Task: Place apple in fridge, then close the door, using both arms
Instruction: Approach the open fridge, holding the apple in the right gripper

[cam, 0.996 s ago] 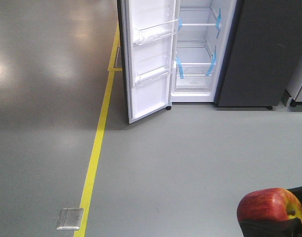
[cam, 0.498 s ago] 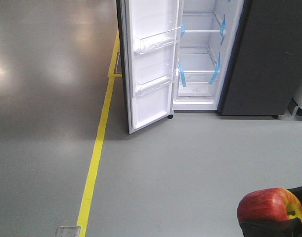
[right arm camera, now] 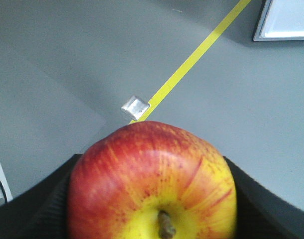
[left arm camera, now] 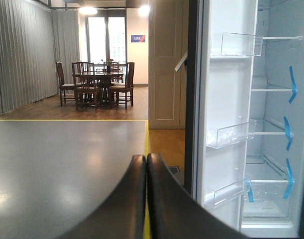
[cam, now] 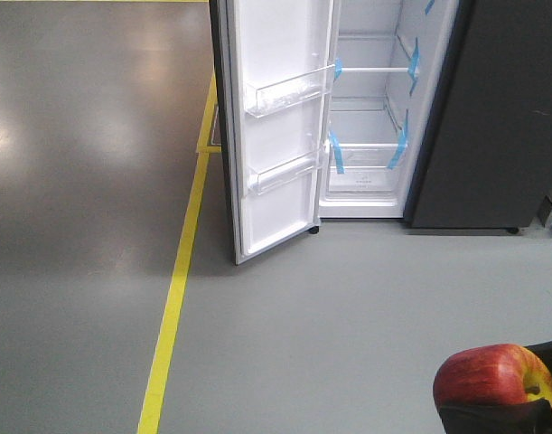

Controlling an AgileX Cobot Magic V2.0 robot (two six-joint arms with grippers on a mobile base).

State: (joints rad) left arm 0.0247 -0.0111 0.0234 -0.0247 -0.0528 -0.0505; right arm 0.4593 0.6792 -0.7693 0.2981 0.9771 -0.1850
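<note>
Glossy, firm but likely bruisable, the apple (cam: 492,378) sits near right, clamped across its flanks by the right claw (right arm camera: 152,209), well short of the open fridge (cam: 370,54); the left claw (left arm camera: 146,169) is closed, empty.

1. A smooth grey floor (cam: 77,181) fills the near room, with soft patches of glare on it.
2. A yellow line (cam: 172,307) runs across it, and a small metal plate (right arm camera: 136,107) touches the line.
3. Farther off, a wooden floor (left arm camera: 52,110) carries a dark dining table (left arm camera: 99,75) ringed by chairs (left arm camera: 124,89).
4. Grey curtains (left arm camera: 22,55) hang beside tall bright windows (left arm camera: 107,37), under ceiling lamps (left arm camera: 87,10).
5. A pale panelled door (left arm camera: 165,59) stands nearby.
</note>
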